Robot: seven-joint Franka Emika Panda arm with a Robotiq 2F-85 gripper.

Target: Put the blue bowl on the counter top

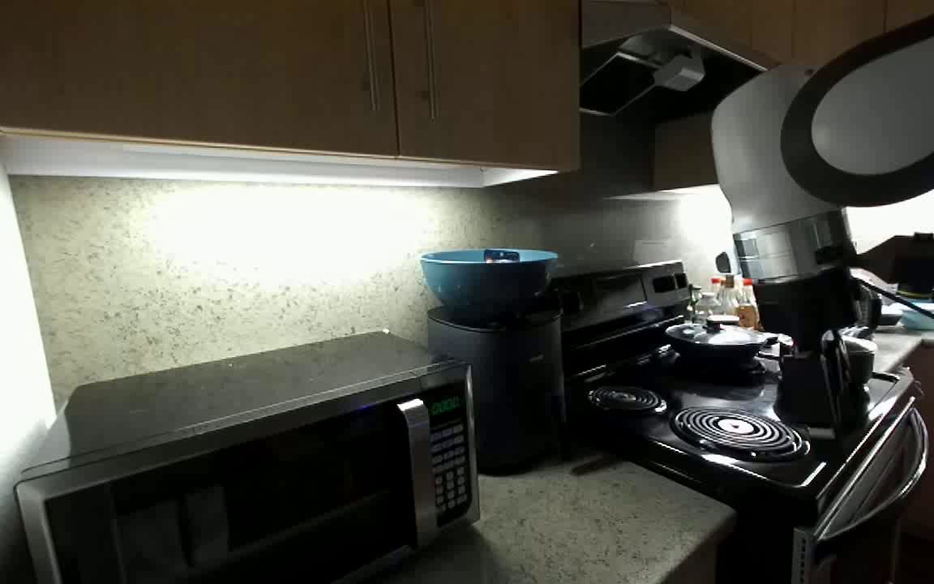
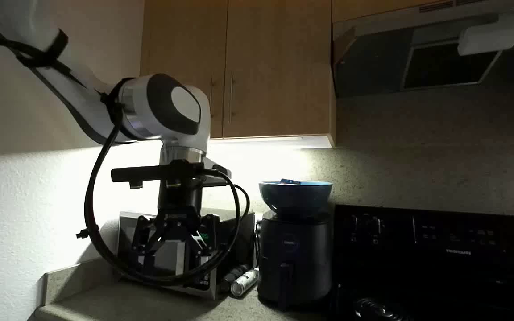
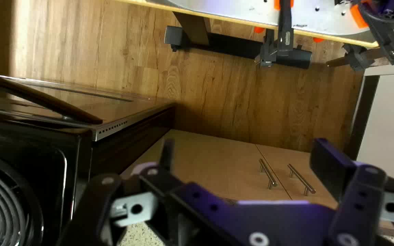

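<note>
In an exterior view, you can see the blue bowl beside your hand and farther back. It stands upright on the air fryer, likely because the top is flat. It is not yet on the counter, which is lower than your hand.

In an exterior view, your hand is dark against the black stove, so its tips are hard to see. What looks like a packet pokes up; the bowl's side hides anything deeper.

In the wrist view, your fingers look blurry but spread wide, gripping nothing, maybe ready for the bowl's edge. The bowl is out of sight here.
</note>
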